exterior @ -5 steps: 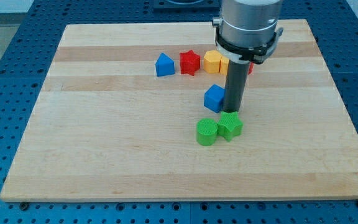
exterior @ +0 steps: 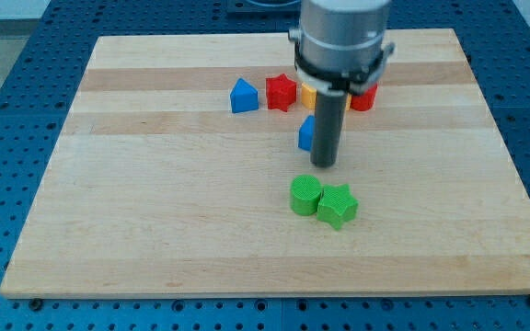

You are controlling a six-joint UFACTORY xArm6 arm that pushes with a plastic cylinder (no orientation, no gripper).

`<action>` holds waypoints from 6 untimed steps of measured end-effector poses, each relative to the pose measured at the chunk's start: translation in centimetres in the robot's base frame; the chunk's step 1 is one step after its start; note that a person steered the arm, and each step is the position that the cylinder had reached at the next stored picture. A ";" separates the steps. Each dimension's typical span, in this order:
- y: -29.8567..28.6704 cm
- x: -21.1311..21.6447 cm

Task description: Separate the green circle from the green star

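Note:
The green circle [exterior: 305,196] and the green star [exterior: 337,205] sit touching each other just below the board's middle, the circle on the view's left, the star on the right and slightly lower. My tip [exterior: 325,165] stands a little above them in the view, over the seam between the two, apart from both. The rod hides most of a blue block [exterior: 306,133] behind it.
A row of blocks lies near the view's top: a blue block [exterior: 243,96], a red star [exterior: 282,92], a yellow block [exterior: 309,95] partly behind the arm, and a red block [exterior: 364,97]. The wooden board [exterior: 155,202] rests on a blue perforated table.
My tip has moved to the view's left, away from the green star. The green star now sits a little lower, and the blue block is largely hidden by the rod.

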State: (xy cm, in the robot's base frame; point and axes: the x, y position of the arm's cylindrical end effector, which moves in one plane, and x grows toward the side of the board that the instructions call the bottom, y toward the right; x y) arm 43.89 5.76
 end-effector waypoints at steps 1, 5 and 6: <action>0.0 -2.2; 6.6 2.3; 6.6 3.7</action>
